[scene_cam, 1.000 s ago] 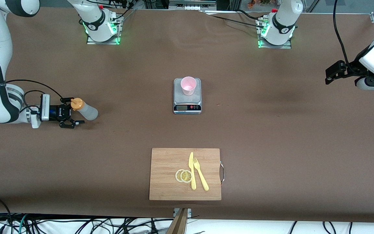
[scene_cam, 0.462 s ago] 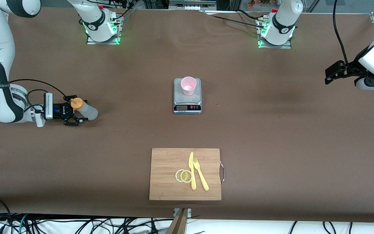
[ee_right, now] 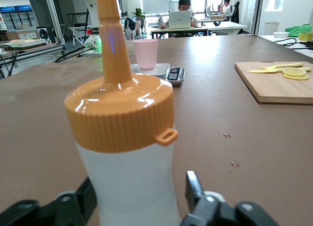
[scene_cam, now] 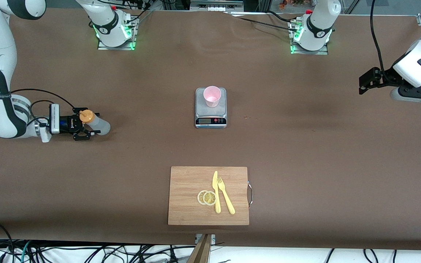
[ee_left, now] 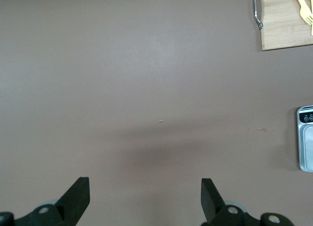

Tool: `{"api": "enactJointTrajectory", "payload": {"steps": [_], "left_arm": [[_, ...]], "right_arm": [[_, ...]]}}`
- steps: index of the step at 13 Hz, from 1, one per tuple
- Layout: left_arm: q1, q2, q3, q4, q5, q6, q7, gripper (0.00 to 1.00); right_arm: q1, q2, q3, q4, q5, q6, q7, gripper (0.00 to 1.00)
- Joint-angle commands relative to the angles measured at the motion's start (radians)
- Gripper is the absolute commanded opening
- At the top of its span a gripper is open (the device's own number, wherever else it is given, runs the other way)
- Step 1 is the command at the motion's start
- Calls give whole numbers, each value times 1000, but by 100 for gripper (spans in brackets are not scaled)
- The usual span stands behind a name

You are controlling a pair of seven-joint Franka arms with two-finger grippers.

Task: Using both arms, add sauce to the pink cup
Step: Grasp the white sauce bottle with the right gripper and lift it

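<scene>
Sauce, a small translucent whitish squeeze bottle with a ribbed orange nozzle cap, stands upright on the brown desk toward the right arm's end, its long axis vertical and its nozzle pointing straight up. Right tool sits a little above the desk around the bottle's body just below the cap, one black finger on each side; in the right wrist view the fingers flank the bottle, but whether they press it I cannot tell. Near the desk's middle the pale pink plastic tumbler stands upright on a grey kitchen scale. Nearer the front camera lies a bamboo cutting board carrying a yellow plastic knife, yellow fork and two lemon slices. Left tool hangs above bare desk at the left arm's end, its fingers spread wide and holding nothing
</scene>
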Motion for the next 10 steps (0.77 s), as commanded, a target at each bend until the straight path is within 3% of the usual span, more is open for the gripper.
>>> {"api": "enactJointTrajectory", "payload": {"steps": [1,2,6,10], "left_arm": [[-7,21,-1,45,-25,-10,19,100],[-5,48,-1,65,-25,-10,21,100],[-2,82,-1,96,-38,-9,7,100],[1,93,0,109,-32,-9,7,100]], "right_arm": [[2,-12,-5,-13,21,-8,-22,35],[2,-12,-5,-13,21,-7,-22,24],[16,-45,-7,-12,19,15,7,24],[149,-177,-82,-35,6,128,172,24]]}}
